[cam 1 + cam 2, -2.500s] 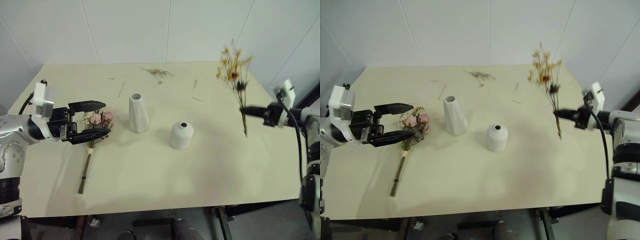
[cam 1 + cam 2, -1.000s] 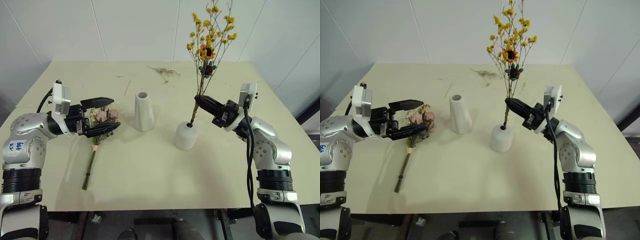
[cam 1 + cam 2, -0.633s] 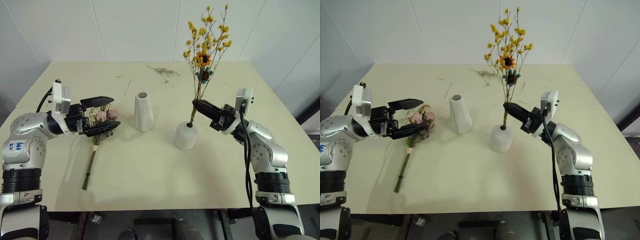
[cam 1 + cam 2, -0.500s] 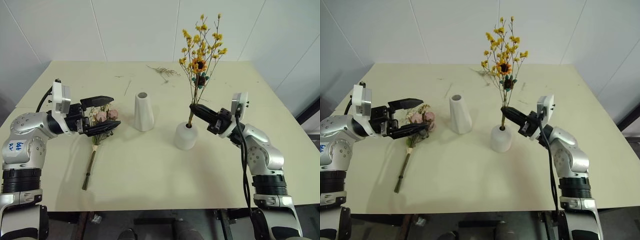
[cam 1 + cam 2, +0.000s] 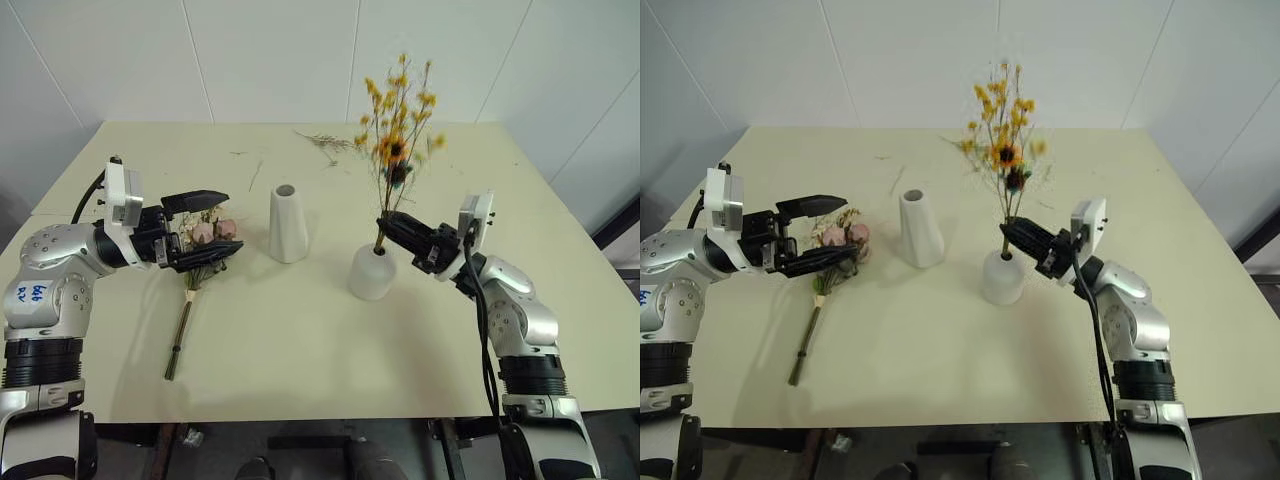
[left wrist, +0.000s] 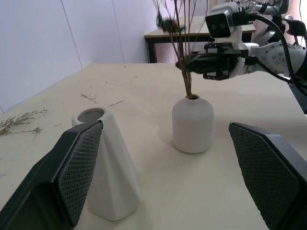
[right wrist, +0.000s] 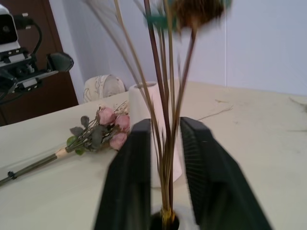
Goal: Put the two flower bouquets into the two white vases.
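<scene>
Yellow bouquet (image 5: 395,120) lower in dome vase (image 5: 371,272) now.

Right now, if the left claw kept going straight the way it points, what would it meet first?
Probably the tall tapered white ceramic vase: in its wrist view it stands nearest ahead of the open left claw, though off toward one finger, so it might only graze it.
</scene>
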